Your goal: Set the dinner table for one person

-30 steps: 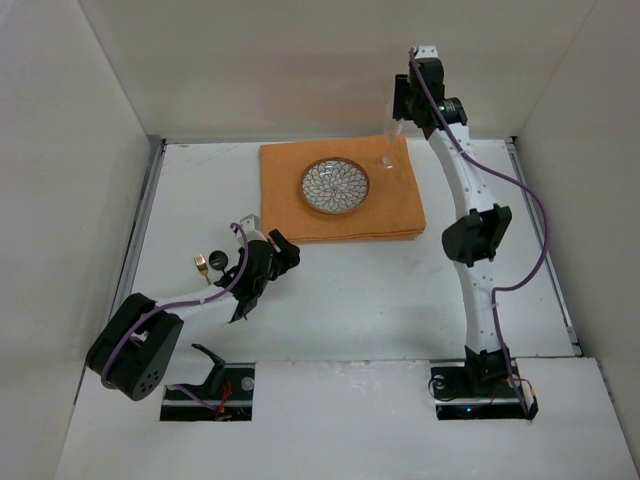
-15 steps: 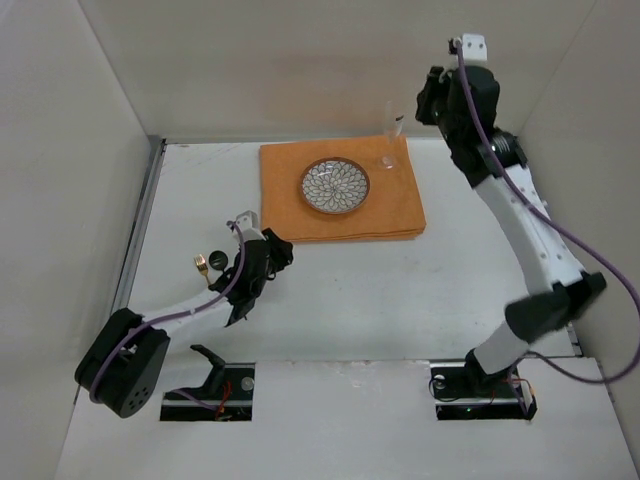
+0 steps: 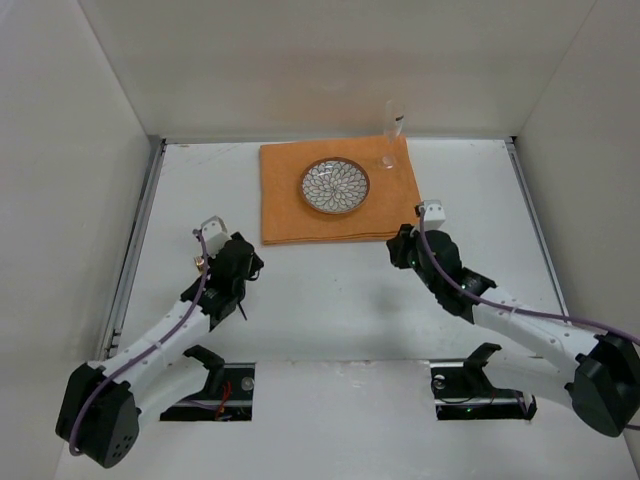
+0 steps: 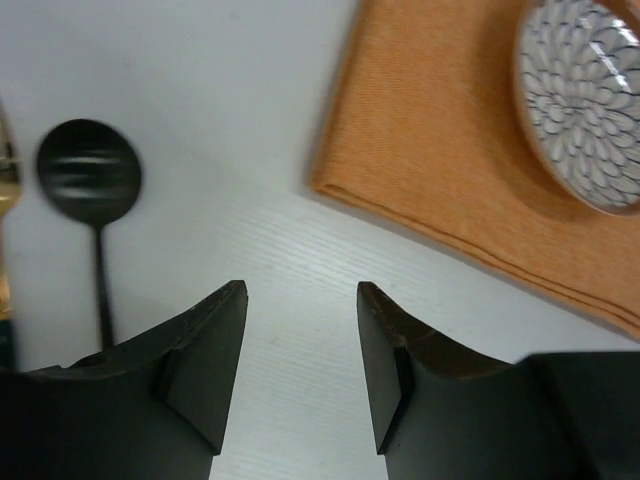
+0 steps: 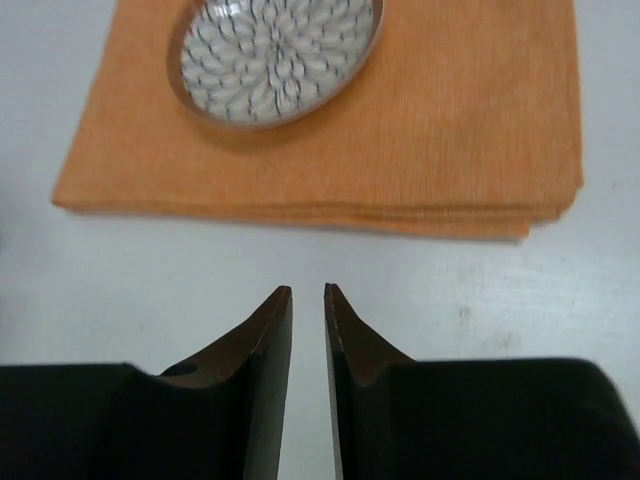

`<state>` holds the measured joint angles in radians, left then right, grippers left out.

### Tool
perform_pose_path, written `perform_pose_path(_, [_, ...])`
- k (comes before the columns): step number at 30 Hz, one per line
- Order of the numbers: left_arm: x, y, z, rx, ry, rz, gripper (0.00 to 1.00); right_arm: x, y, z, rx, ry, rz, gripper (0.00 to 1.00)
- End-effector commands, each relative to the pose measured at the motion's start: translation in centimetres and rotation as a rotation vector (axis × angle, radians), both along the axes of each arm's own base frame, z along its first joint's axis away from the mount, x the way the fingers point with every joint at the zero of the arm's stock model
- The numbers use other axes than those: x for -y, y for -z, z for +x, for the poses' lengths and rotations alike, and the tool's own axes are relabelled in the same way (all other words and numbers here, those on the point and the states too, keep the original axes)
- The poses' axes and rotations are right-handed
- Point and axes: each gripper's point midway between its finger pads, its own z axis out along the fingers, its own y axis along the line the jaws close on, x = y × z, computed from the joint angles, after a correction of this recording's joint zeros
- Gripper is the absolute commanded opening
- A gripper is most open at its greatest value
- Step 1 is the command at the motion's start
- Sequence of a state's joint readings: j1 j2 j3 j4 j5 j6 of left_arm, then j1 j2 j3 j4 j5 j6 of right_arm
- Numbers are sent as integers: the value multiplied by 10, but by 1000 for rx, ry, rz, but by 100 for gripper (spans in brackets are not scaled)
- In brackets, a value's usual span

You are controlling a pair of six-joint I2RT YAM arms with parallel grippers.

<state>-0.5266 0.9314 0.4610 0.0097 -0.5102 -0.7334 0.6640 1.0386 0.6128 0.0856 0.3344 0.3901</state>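
On the white dinner table [image 3: 330,300] lies an orange mat [image 3: 345,210] with a flower-patterned plate [image 3: 335,186] on it. A tall clear glass [image 3: 392,135] stands at the mat's far right corner. My left gripper [image 4: 302,290] hovers open over bare table, off the mat's near left corner [image 4: 330,185], with nothing between its fingers. A black spoon [image 4: 88,172] lies just left of it, beside a gold piece of cutlery [image 4: 5,185]. My right gripper [image 5: 307,290] sits low in front of the mat [image 5: 450,130], jaws a narrow slit apart and holding nothing.
White panels wall the table on three sides. Both arm bases sit at the near edge, each by a slot [image 3: 205,385] in the front board. The plate [image 5: 275,55] is straight ahead of the right gripper.
The right arm has swung down from high at the back by the glass to low in front of the mat, its jaws narrowing. The left gripper has drawn back and left, toward the cutlery.
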Motion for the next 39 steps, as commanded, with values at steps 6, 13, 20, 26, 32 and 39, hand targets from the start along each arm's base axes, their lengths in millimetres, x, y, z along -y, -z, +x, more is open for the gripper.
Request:
perform_pose_path(6, [-58,36,-35,-218,-155,104,44,-24,-36,-2,158,-34,212,28])
perform_pose_path(13, [-66,53,-20,-262,-175,113,35,-33,-19,-5,122,-69,210,29])
perform_pose_path(20, [-64,77,-27,-334,-175,134,32,-37,-18,-9,113,-91,228,33])
perform_pose_path(26, [-66,85,-31,-347,-183,134,28,-41,-16,-9,103,-110,224,33])
perform_pose_path(32, [-72,95,-37,-383,-204,139,26,-30,-25,-11,129,-87,243,33])
perform_pose_path(39, [-70,102,-35,-400,-211,126,11,-26,-26,-9,137,-73,248,34])
